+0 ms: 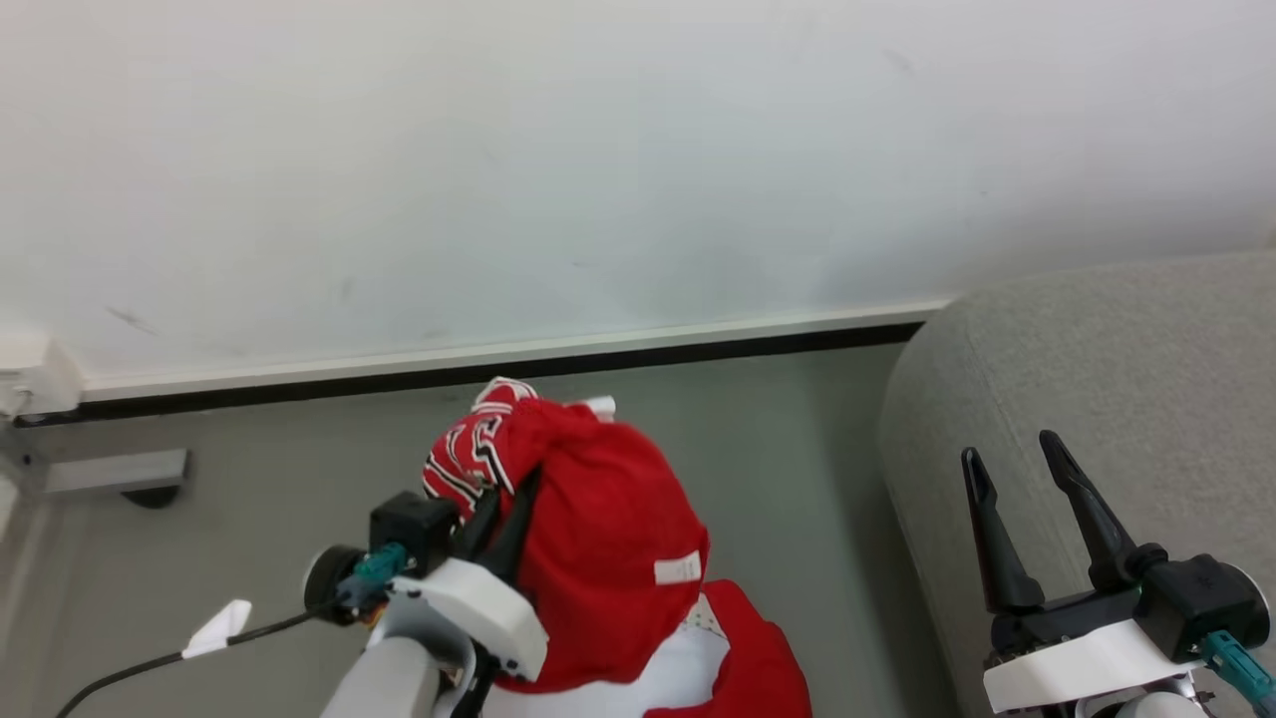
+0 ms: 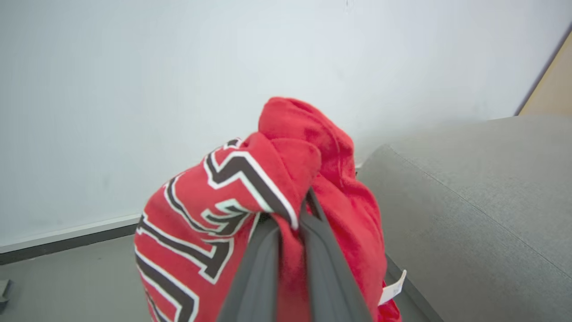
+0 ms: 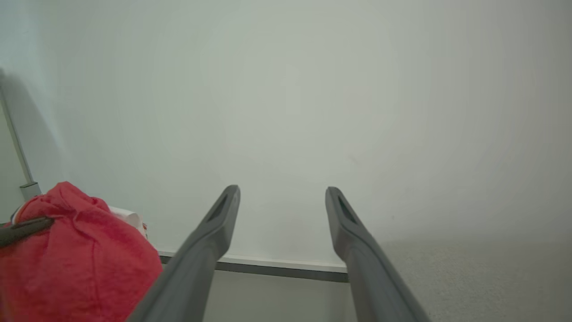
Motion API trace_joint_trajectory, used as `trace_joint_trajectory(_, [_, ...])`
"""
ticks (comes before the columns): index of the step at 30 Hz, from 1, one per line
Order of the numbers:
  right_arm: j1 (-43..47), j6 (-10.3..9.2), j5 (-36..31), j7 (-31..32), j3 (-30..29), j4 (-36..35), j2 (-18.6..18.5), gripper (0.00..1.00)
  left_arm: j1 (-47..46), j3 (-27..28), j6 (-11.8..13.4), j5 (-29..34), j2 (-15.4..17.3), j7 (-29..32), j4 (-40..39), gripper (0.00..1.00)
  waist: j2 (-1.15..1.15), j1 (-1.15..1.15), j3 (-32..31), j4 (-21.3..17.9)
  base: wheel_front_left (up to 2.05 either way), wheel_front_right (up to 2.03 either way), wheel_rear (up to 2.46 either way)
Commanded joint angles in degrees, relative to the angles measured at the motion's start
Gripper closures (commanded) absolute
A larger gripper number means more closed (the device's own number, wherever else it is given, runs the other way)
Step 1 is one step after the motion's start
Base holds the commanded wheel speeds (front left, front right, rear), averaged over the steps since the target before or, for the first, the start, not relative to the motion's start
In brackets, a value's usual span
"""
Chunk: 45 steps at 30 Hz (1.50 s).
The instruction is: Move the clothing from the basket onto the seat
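Found the left gripper (image 1: pixel 508 514) clamped on the clothing (image 1: pixel 598 538), its two dark fingers (image 2: pixel 254 277) pinching a fold of red cloth between them, with the bundle hanging above the grey floor (image 1: pixel 797 449), left of the seat (image 1: pixel 1097 359) and not yet over it. Made out the basketball jersey (image 2: pixel 192 232), by its black-and-white lettering, on the left of the pinch and a plain red garment (image 2: pixel 348 201) on the right, both seemingly caught in the one grip. Saw the right gripper (image 1: pixel 1012 451) empty, fingers spread wide, poised above the seat's near edge. Took the step in hand for the carry across to the seat. Judged it best done by keeping the pinch firm, swinging rightward high enough to clear the seat's rounded edge, and letting go only well in over the cushion, not at the rim, to stop loose tails sliding off to the floor. Thought it wise to keep the right gripper out of the path, or ready to catch a trailing end. Counted two grippers, one seat, two garments in the grip, one white tag (image 1: pixel 678 568), and one pale patch at the bottom edge of the head view, likely the basket (image 1: pixel 688 673). Noted one more red fold (image 1: pixel 763 658) beside that patch; could not tell whether separate or a tail of the same clothing.
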Motion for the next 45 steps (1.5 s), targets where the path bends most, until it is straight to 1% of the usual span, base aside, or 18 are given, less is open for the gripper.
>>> trace_joint_trajectory(1, [0.6, -0.12, 0.52, 0.04, 0.19, -0.04, -0.36, 0.0, 0.4, 0.14, -0.06, -0.6, 0.37, -0.04, -1.26, 1.0, 0.0, 0.02, -0.99, 1.24, 0.0, 0.0, 0.0])
trace_joint_trajectory(6, [1.04, -0.12, 1.3, 0.04, 2.32, 0.09, -0.61, 0.0, -1.85, -0.49, -0.06, -1.8, 0.71, -0.04, -8.18, 1.0, 0.0, 0.02, -1.51, 2.43, 0.0, 0.0, 0.0])
trace_joint_trajectory(13, [1.13, -0.12, 2.1, 0.04, 4.77, 0.68, -0.49, 0.0, -4.31, -1.15, -0.06, -3.98, 1.22, 0.38, -13.3, 1.0, 0.0, 0.02, -2.48, 3.0, 0.0, 0.0, 0.0])
trace_joint_trajectory(23, [0.59, -0.12, 2.78, 0.04, 7.58, 1.44, -1.4, 0.0, -5.2, -2.24, -0.06, -5.26, 1.54, 1.89, -14.85, 1.0, 0.0, 0.02, -3.16, 3.66, 0.0, 0.0, 0.0])
trace_joint_trajectory(29, [-1.82, -0.12, -0.64, 0.04, 14.92, 3.17, -4.36, 0.0, -5.5, -2.73, 0.14, -5.39, 1.7, 2.72, -14.96, 1.0, 0.0, 0.02, -3.05, 3.76, 0.0, 0.0, 0.0])
trace_joint_trajectory(32, [-3.18, -0.12, -0.96, 0.04, 18.68, 4.97, -4.92, 0.0, -5.78, -3.19, 0.12, -5.47, 1.61, 2.96, -15.12, 1.0, 0.0, 0.02, -2.99, 4.01, 0.0, 0.0, 0.0])
trace_joint_trajectory(36, [-4.97, -0.12, 0.59, 0.04, 21.37, 7.57, -4.25, 0.0, -6.1, -4.23, 0.08, -5.78, 1.2, 3.33, -15.31, 1.0, 0.0, 0.02, -3.2, 5.11, 0.0, 0.0, 0.0])
trace_joint_trajectory(41, [-6.18, -0.12, 2.95, 0.04, 21.05, 8.21, -2.51, 0.0, -6.01, -6.41, 0.02, -6.3, 0.76, 3.7, -15.82, 1.0, 0.0, 0.02, -3.72, 7.05, 0.0, 0.0, 0.0])
trace_joint_trajectory(45, [-7.86, -0.12, 4.26, 0.03, 21.98, 8.78, -1.8, 0.0, -5.43, -8.95, -0.05, -6.72, 0.46, 4.12, -16.54, 1.0, 0.0, 0.02, -4.05, 8.56, 0.0, 0.0, 0.0])
